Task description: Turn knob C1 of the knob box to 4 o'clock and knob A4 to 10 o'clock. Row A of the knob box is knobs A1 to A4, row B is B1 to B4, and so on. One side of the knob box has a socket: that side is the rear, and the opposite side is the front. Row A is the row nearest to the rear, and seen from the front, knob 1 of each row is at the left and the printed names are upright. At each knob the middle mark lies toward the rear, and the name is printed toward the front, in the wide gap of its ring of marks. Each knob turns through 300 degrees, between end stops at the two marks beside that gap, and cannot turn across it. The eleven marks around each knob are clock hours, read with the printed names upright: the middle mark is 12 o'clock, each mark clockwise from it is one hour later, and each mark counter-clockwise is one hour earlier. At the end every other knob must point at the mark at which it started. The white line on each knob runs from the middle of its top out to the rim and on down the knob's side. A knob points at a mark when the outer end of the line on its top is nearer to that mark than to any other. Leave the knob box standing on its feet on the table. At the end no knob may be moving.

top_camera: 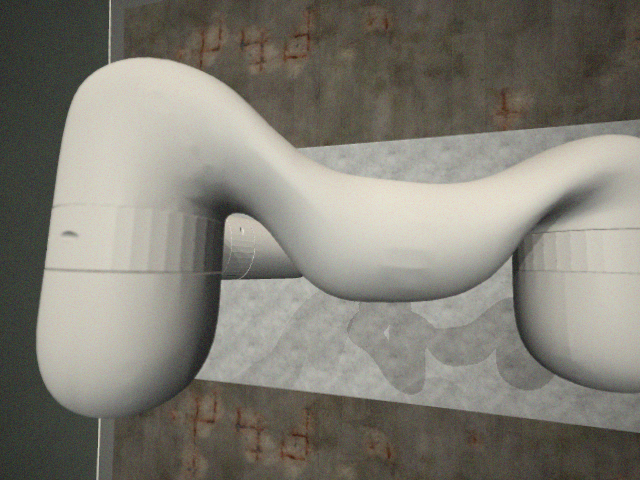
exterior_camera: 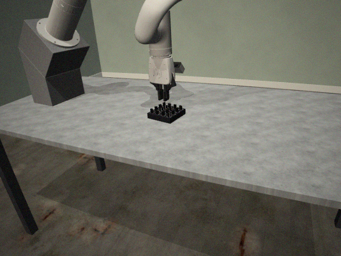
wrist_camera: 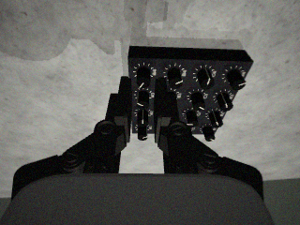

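Observation:
The black knob box (exterior_camera: 165,113) stands on its feet on the grey table, with four rows of small black knobs with white lines. In the wrist view the knob box (wrist_camera: 187,89) lies ahead, and its left column of knobs (wrist_camera: 142,108) runs between my two fingers. My gripper (wrist_camera: 142,91) is slightly open and holds nothing. In the side view the gripper (exterior_camera: 163,99) hangs straight down a little above the knobs, not touching them. The printed names are too small to read. In the overhead view the arm (top_camera: 361,232) hides the box and the gripper.
The grey robot pedestal (exterior_camera: 52,60) stands at the table's far left corner. A pale green wall with a light skirting runs behind the table. The arm's shadow falls on the table behind the box.

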`<state>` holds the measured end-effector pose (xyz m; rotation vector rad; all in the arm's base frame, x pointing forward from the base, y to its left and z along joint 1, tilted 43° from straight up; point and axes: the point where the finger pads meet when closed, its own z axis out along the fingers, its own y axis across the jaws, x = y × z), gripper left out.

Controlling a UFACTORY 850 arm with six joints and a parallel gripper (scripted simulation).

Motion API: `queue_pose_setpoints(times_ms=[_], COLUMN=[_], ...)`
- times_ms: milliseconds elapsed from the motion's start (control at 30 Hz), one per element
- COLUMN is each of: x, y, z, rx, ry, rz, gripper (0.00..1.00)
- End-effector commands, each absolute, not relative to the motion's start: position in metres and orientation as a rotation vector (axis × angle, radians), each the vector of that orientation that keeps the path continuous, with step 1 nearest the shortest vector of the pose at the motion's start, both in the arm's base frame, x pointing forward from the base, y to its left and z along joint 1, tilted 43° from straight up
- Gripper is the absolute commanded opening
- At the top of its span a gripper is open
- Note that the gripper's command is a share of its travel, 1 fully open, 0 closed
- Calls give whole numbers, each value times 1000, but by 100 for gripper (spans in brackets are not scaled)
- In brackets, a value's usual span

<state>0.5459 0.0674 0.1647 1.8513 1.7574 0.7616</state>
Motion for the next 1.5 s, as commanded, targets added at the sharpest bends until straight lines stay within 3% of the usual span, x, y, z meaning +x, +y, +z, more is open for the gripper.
queue_pose_setpoints(times_ms=[0,867,1467], x=[540,535,547], y=[67,66,39], z=[172,178,194], rx=[1851,1879,2414], ry=[1757,1735,1185], rz=[762,773,980], gripper=[19,19,19])
